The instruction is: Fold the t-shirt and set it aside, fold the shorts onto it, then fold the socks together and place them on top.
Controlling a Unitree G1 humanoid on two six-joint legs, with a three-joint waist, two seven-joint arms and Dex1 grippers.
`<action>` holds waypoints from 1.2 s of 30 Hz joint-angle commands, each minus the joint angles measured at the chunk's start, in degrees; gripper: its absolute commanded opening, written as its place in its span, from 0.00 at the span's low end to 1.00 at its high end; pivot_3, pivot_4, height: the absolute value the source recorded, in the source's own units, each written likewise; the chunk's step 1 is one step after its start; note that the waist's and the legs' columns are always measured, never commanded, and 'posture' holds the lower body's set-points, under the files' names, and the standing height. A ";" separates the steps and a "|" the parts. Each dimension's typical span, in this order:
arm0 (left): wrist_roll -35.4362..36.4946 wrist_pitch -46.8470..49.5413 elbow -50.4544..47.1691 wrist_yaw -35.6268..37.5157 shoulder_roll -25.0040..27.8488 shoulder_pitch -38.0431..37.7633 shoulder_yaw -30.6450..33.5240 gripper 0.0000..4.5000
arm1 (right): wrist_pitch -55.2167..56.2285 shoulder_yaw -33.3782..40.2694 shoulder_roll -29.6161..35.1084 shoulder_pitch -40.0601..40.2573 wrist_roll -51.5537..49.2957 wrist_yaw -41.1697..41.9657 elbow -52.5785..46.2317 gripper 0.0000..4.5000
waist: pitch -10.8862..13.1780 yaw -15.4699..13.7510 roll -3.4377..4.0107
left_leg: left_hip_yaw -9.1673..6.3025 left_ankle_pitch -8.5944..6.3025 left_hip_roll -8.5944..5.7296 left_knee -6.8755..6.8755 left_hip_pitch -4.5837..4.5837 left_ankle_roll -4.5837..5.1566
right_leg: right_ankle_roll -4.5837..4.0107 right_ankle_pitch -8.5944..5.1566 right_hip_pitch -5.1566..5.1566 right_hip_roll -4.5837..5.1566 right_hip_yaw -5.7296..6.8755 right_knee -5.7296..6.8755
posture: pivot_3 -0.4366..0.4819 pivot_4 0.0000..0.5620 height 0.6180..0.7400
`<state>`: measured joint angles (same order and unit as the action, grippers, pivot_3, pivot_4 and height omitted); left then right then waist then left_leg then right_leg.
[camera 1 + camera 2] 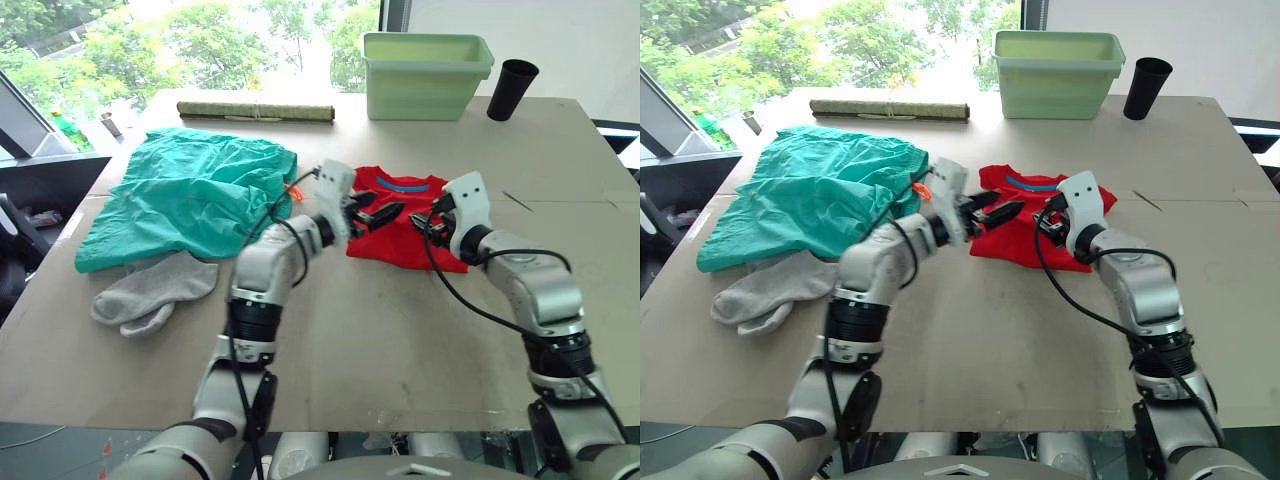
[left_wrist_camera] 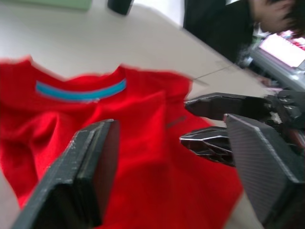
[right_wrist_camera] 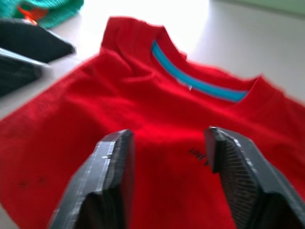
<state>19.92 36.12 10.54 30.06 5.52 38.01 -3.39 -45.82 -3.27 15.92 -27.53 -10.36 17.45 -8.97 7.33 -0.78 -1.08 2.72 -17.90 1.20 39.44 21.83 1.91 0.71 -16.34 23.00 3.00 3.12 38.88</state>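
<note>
The red t-shirt (image 1: 400, 235) lies folded into a small shape at the table's middle, its blue neck label (image 2: 78, 91) facing up. My left gripper (image 1: 378, 212) hovers open over the shirt's left part. Just above the shirt's right part is my right gripper (image 1: 432, 216), also open. In the right wrist view the shirt (image 3: 157, 119) lies beyond the spread fingers (image 3: 112, 176), which hold nothing. The teal-green shorts (image 1: 195, 195) lie crumpled to the left, an orange cord (image 1: 296, 189) at their edge. The pale grey socks (image 1: 155, 290) rest in front of the shorts.
A pale green bin (image 1: 425, 70) and a black cup (image 1: 512, 88) stand at the table's far edge, with a rolled mat (image 1: 255, 110) to their left. Bare tabletop (image 1: 400, 340) stretches in front of the shirt. A person (image 2: 228, 24) sits beyond the table's right side.
</note>
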 commanded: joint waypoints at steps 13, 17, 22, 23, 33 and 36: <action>0.48 6.53 -20.28 -1.72 5.89 -22.91 -3.10 0.01 | -4.14 -0.68 9.98 18.77 1.43 3.68 -14.30 0.00 | -1.11 -0.24 0.52 | -0.27 -0.08 0.02 -0.21 -0.30 0.12 | 0.04 -0.05 -0.53 -0.12 -0.20 -0.53 | 0.48 0.27 1.00; 6.00 9.14 -27.88 1.01 9.37 -24.83 1.90 0.15 | -3.79 3.30 14.48 19.17 -2.43 8.47 -20.34 0.30 | -0.95 0.01 0.61 | -0.28 -0.08 0.03 -0.22 -0.24 0.12 | 0.04 -0.05 -0.48 -0.13 -0.20 -0.56 | 0.48 0.27 1.00; 12.41 12.10 -30.46 14.71 21.44 -21.33 1.70 0.64 | -9.51 8.55 20.97 19.23 -12.68 17.07 -30.74 0.82 | -0.84 0.11 0.68 | -0.43 -0.08 0.05 -0.25 -0.13 0.12 | 0.03 -0.05 -0.29 -0.26 -0.20 -0.51 | 0.48 0.27 1.00; 11.85 10.49 -30.33 17.11 23.48 -20.90 0.51 0.75 | -10.09 8.66 22.86 19.60 -13.99 18.82 -32.12 0.84 | -0.84 0.11 0.70 | -0.46 -0.08 0.04 -0.25 -0.13 0.13 | 0.03 -0.06 -0.30 -0.27 -0.20 -0.55 | 0.48 0.27 1.00; -6.46 -11.02 -11.61 27.73 25.09 -10.87 -17.75 0.86 | -5.09 -0.94 38.80 25.45 -6.76 21.99 -27.62 0.84 | -0.77 -0.28 0.59 | -0.53 -0.24 -0.16 -0.23 -0.05 0.40 | 0.02 -0.06 -0.46 -0.23 -0.18 -0.93 | 0.48 0.27 1.00; -11.11 -13.55 -7.17 26.07 22.47 -10.32 -20.93 0.74 | -1.97 -6.39 41.17 23.97 -1.79 23.01 -22.81 0.72 | -0.73 0.04 0.52 | -0.52 -0.24 -0.18 -0.19 -0.04 0.41 | 0.03 -0.06 -0.44 -0.25 -0.25 -0.91 | 0.48 0.27 1.00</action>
<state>11.72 24.15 1.86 56.66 28.08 27.22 -22.44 -49.77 -7.61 55.20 -2.63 -16.27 40.47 -33.82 6.61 -0.74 -0.56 2.16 -18.14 1.03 39.24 21.73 2.32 0.75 -16.40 22.55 2.71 2.81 37.97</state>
